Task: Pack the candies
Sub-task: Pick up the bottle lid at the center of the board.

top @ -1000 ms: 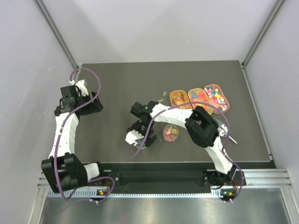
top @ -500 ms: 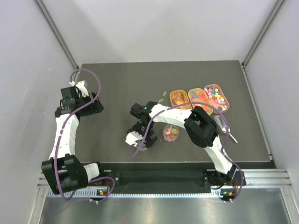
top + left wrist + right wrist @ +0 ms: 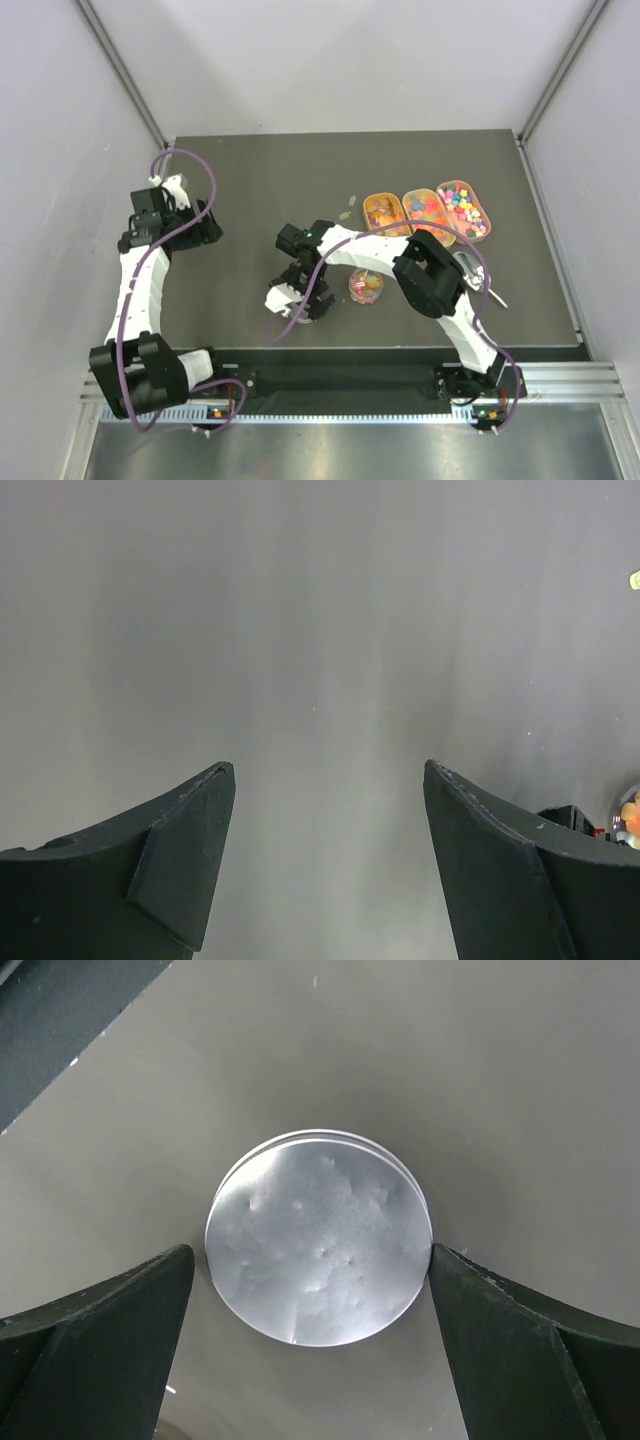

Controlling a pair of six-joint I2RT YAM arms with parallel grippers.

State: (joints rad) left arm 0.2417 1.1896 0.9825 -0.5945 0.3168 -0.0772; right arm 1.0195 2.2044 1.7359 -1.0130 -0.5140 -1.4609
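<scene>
The candies lie as bright pieces in three orange oval trays [image 3: 385, 211] [image 3: 424, 208] [image 3: 466, 208] at the back right, and some fill a small clear round dish [image 3: 366, 286] in the middle. My right gripper [image 3: 297, 303] [image 3: 308, 1252] is low over the table left of the dish, open. Its fingers flank the dish's round silver lid [image 3: 318, 1250], which lies flat; the right finger is at the lid's rim. My left gripper [image 3: 205, 225] [image 3: 328, 770] hangs open over bare table at the left, holding nothing.
A couple of loose pieces [image 3: 347, 207] lie left of the trays. A metal utensil [image 3: 481, 282] rests behind the right arm's elbow. The dark table [image 3: 250, 170] ends at a near edge just below the right gripper. Grey walls stand on both sides.
My right gripper has shifted slightly toward the near edge and settled around the lid. The left arm has stayed put.
</scene>
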